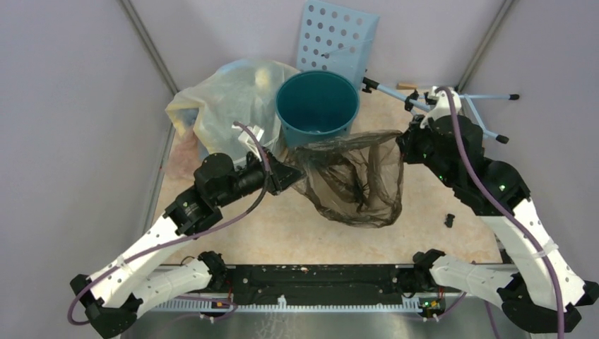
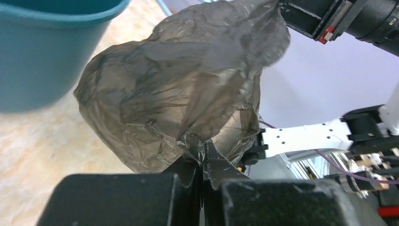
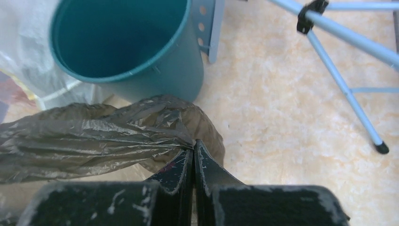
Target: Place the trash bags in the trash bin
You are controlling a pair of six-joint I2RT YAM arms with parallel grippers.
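The dark grey crinkly trash bag (image 1: 353, 180) hangs spread open between both grippers, just in front of the teal trash bin (image 1: 316, 102). My left gripper (image 1: 291, 173) is shut on the bag's left rim; in the left wrist view (image 2: 203, 157) the bag (image 2: 179, 89) billows ahead and the bin (image 2: 42, 52) stands at the left. My right gripper (image 1: 404, 138) is shut on the bag's right rim; in the right wrist view (image 3: 193, 148) the bag (image 3: 94, 139) stretches left, below the bin (image 3: 136, 56).
A large pale stuffed bag (image 1: 219, 106) lies left of the bin. A light blue perforated panel (image 1: 335, 35) leans behind it. A light blue metal stand (image 1: 452, 99) lies at the back right. A small black piece (image 1: 450, 220) lies on the table at the right.
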